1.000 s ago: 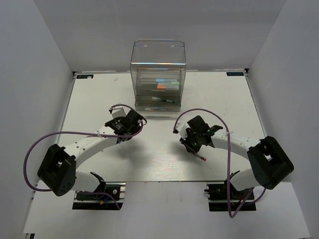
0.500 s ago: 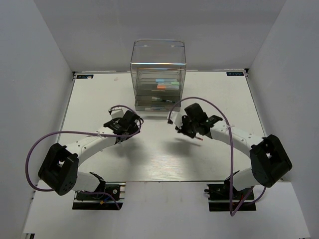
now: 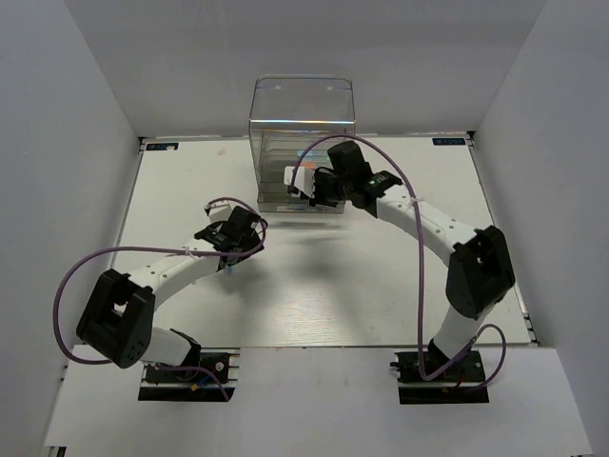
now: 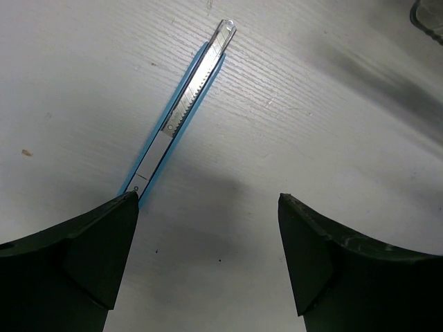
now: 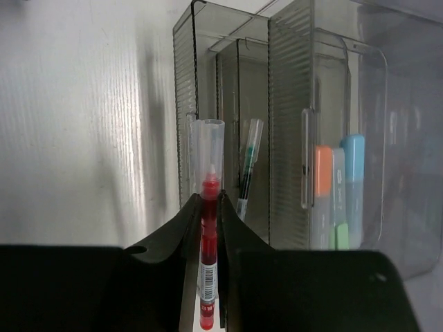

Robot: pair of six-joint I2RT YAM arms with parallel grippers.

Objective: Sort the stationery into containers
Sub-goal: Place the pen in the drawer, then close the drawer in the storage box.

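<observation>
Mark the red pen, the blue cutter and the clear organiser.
red pen (image 5: pixel 208 232), right wrist view, red barrel above the barcode label.
blue cutter (image 4: pixel 181 107), left wrist view, mid body.
clear organiser (image 3: pixel 303 101), top external view, upper front wall.

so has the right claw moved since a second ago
Yes. The right claw has moved away from the robot and leftward, right up to the front of the clear organiser, with the red pen in its grip.
</observation>
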